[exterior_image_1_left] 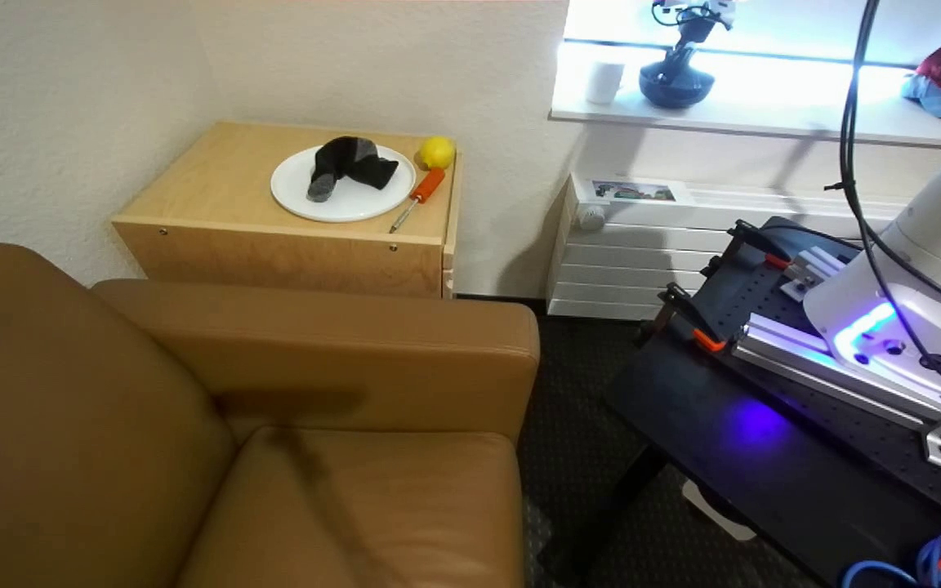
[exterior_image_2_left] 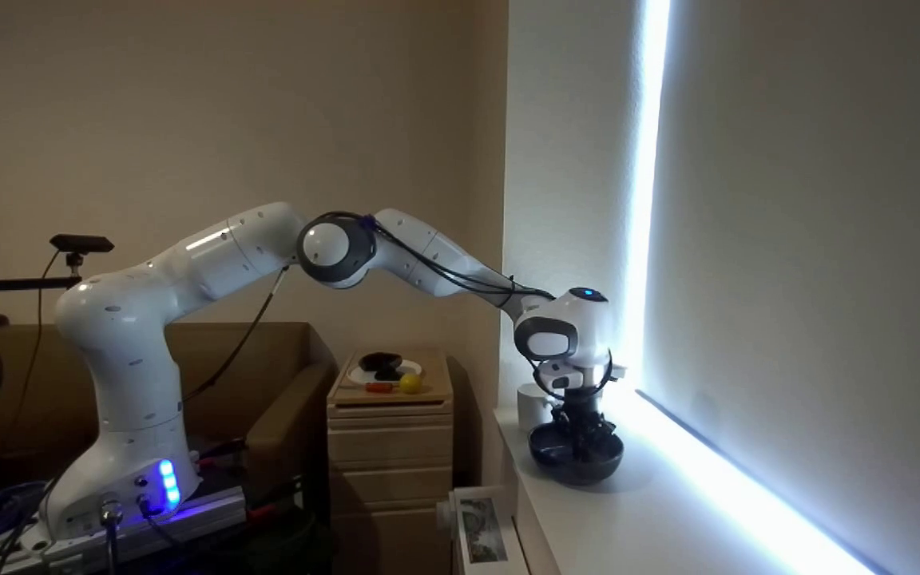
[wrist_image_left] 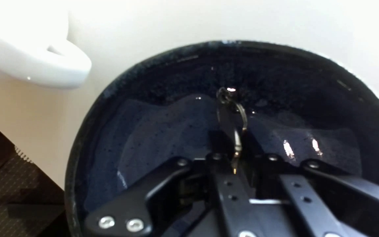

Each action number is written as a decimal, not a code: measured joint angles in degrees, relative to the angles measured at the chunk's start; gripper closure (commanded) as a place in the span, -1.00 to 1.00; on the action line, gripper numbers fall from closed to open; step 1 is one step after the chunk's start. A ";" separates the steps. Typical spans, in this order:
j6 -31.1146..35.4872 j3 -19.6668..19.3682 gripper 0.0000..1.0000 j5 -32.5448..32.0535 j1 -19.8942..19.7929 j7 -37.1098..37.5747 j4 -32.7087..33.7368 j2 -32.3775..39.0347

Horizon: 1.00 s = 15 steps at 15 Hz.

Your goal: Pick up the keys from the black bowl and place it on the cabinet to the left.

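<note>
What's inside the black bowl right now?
The black bowl holds the keys, metal ring showing. The gripper, also inside, hides part of the bowl's bottom; anything beneath it cannot be seen.

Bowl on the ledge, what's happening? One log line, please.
gripper: down in bowl, at keys | grip: unclear | cabinet: keys not there yet | mug: near bowl

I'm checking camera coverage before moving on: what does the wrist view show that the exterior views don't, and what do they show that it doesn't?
Only the wrist view shows the metal key ring near the fingers. Only the exterior views show the white plate, lemon and orange-handled screwdriver on the wooden cabinet. All three views share the black bowl and white mug.
</note>
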 measured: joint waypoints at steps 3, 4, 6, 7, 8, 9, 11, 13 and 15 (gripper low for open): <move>-0.03 0.00 0.95 0.00 -0.04 -1.47 -0.01 -0.04; -0.23 0.01 0.95 0.00 -0.04 -2.33 -0.01 -0.08; -0.44 0.03 0.95 -0.02 -0.07 -4.64 -0.04 -0.28; -0.68 0.00 0.95 -0.13 -0.11 -6.26 -0.04 -0.63; -1.06 -0.09 0.95 -0.24 -0.19 -8.03 -0.17 -1.37; -1.90 -0.18 0.95 -0.31 -0.34 -10.27 -0.42 -2.54; -4.18 -0.54 0.95 -1.00 -0.69 -14.84 -1.35 -5.77; -7.34 -0.94 0.95 -1.96 -1.14 -20.45 -3.18 -9.99; -10.57 -1.26 0.95 -3.11 -1.61 -27.30 -6.52 -15.22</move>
